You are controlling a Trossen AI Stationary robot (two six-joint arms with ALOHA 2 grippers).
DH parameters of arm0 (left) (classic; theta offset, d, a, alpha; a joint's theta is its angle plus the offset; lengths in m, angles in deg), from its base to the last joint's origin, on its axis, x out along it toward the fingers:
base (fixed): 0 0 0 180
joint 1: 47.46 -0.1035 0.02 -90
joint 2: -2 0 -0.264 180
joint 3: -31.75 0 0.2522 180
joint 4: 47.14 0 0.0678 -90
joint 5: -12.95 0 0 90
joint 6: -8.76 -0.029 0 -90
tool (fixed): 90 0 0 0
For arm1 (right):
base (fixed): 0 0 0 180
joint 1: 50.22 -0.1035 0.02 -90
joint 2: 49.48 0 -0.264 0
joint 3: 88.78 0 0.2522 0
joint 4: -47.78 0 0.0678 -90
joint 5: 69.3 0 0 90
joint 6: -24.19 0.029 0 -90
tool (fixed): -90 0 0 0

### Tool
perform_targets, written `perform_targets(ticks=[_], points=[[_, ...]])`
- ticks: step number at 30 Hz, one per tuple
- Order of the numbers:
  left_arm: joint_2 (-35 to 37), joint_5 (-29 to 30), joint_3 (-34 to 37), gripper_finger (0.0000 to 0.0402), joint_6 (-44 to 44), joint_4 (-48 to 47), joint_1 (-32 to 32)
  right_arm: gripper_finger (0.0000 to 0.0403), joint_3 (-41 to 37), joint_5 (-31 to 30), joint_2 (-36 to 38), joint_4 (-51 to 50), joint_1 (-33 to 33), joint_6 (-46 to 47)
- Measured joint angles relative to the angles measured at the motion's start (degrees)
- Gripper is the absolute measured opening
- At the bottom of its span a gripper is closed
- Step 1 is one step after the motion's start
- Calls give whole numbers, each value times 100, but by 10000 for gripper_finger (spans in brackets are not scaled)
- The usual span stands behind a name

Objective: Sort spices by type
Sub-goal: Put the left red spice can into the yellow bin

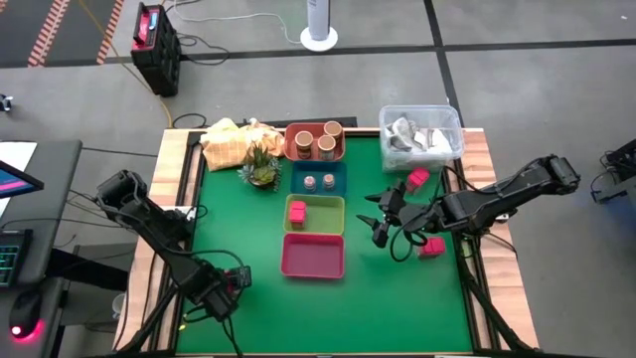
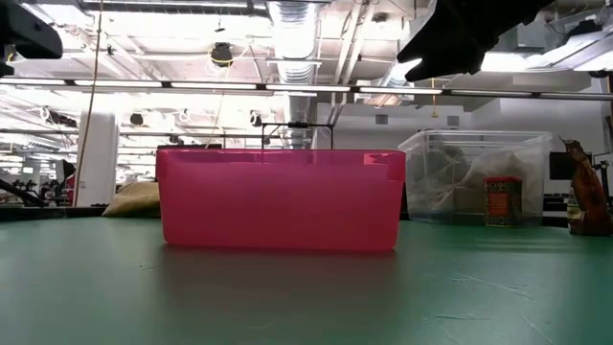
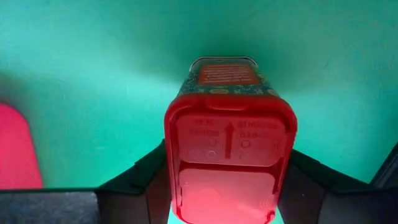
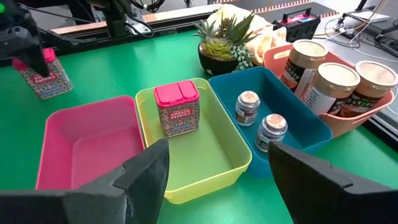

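Left gripper clamped on red-lidded patterned spice tin; right gripper open, probably empty. Carry level toward green tray.

Overhead and table-level cameras plus two close wrist cameras, all sharing the pink tray.

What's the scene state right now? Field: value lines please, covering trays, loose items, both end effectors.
orange tray: three tan-lidded jars
blue tray: two tiny pale-topped jars
green tray: one pink-lidded tin
pink tray: nothing inside
loose tins: two on the mat at the table's right side, one near the clear tub
left end effector: shut on a red-lidded tin, low near the table's front left
right end effector: open, hovering right of the trays, holding nothing
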Motion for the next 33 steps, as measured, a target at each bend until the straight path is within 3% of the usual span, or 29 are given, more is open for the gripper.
perform_targets(ticks=[4,8,11,17,22,29,33], points=[[5,16,0,207,477,-11,-113,299,0,-1,0,2,0,41],[16,540,-174,207,982,-262,-393,299,0,-1,0,7,2,57],[17,897,-580,207,1204,-473,-697,299,0,-4,0,4,16,156],[46,884,-1663,207,1536,-467,-1300,299,-2,-10,0,4,61,212],[56,940,-2391,207,2295,23,-2218,299,-2,-8,0,4,97,444],[-178,571,-2428,209,4191,1079,-3731,299,-2,-10,3,-55,349,831],[-560,99,-2426,220,5170,1352,-4393,299,4,-10,190,-825,490,1076]])
